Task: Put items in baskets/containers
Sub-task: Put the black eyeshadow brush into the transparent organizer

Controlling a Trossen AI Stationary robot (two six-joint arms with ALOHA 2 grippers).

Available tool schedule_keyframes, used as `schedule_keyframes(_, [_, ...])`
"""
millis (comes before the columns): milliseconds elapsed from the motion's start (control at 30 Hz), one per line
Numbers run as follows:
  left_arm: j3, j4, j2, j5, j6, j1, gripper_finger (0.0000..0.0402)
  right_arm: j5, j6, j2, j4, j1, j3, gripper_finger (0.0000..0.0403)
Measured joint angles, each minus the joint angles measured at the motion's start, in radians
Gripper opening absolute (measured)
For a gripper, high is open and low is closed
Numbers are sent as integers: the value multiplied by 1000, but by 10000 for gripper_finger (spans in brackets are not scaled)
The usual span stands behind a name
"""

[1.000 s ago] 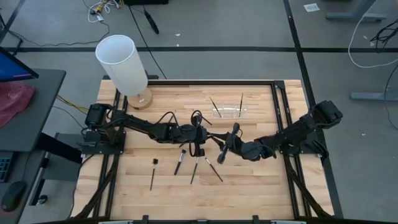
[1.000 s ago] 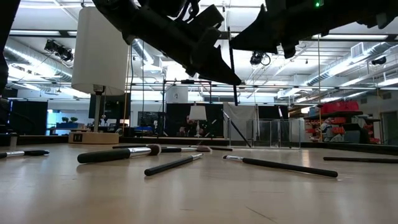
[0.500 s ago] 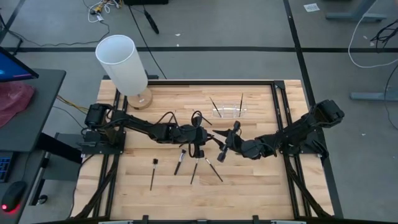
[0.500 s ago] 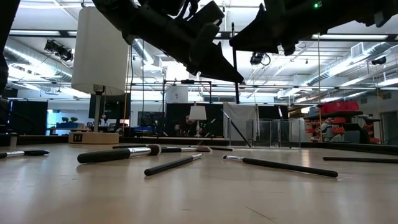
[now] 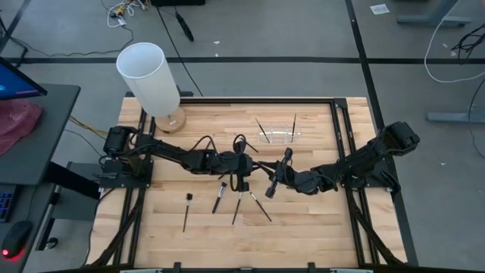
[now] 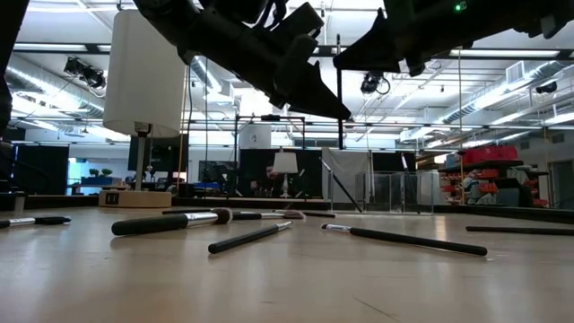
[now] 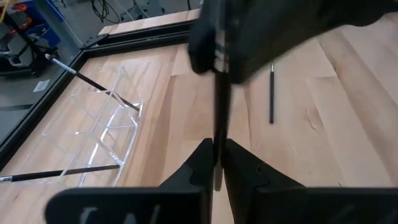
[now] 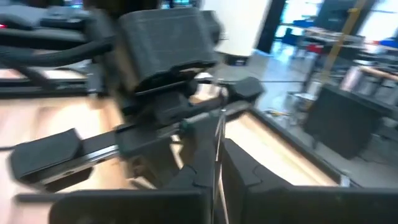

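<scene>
Dark brush (image 7: 219, 124) pinched by both grippers, left (image 7: 217, 163) and right (image 8: 216, 163), near holder (image 7: 99, 127) (tug-of-war could drop it).

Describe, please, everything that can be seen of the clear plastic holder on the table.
The clear plastic holder is a small, low, open-topped box of transparent plastic, so clear that mostly its edges show. Thin inner walls seem to divide it into compartments. It sits flat on the wooden table, near the edge at the top of the high view, right of the middle. Two thin dark brushes stand in it, one leaning outward at one end and one nearly upright at the other. Nothing else touches it.
</scene>
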Motion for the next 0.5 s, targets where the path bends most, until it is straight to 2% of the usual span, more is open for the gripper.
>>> schedule_keyframes(133, [1, -15, 0, 14, 0, 1, 90, 140, -11, -34, -20, 8, -12, 5])
schedule_keyframes(300, [0, -45, 0, 26, -12, -4, 171, 223, 61, -192, 5, -58, -163, 4])
schedule_keyframes(433, [-1, -38, 0, 13, -15, 1, 210, 236, 84, -319, 227, -165, -316, 3])
schedule_keyframes(500, [0, -37, 0, 15, -16, 0, 219, 187, 84, -343, 322, -229, -369, 2])
